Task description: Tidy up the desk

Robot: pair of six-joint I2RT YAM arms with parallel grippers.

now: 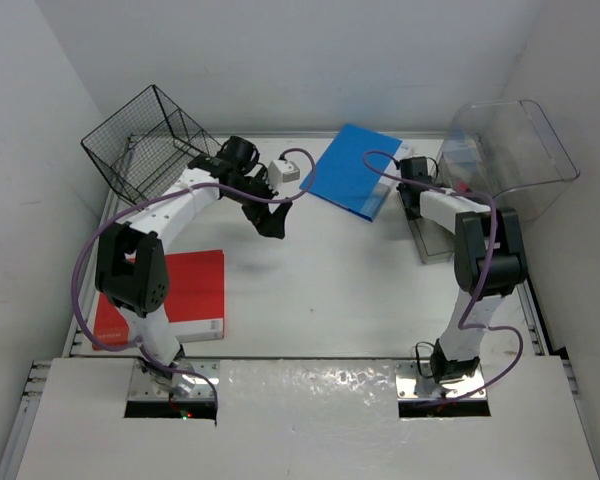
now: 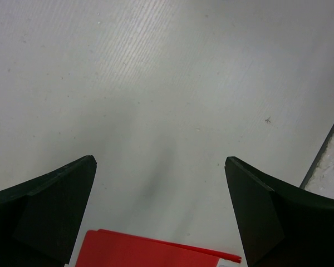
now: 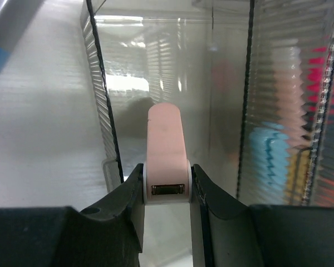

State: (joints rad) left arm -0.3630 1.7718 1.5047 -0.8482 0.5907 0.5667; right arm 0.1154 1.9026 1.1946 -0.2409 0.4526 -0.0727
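Right wrist view showed us the right gripper (image 3: 167,179) pinching a pale pink oblong gadget (image 3: 166,136) at the clear plastic bin (image 1: 510,150) on the large white desk's (image 1: 320,290) far-right corner, while the left gripper (image 2: 160,162) hung spread over its bare middle; we judged the blue folder (image 1: 352,170) and red book (image 1: 195,290) not yet sorted.

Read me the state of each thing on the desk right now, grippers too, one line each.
left gripper: open, empty
right gripper: shut on pink device
pink device: gripped, pointing toward clear bin
clear bin: open-topped, coloured items inside
wire basket: open-topped, looks empty
blue folder: closed, on the desk
red folder: closed, lying flat
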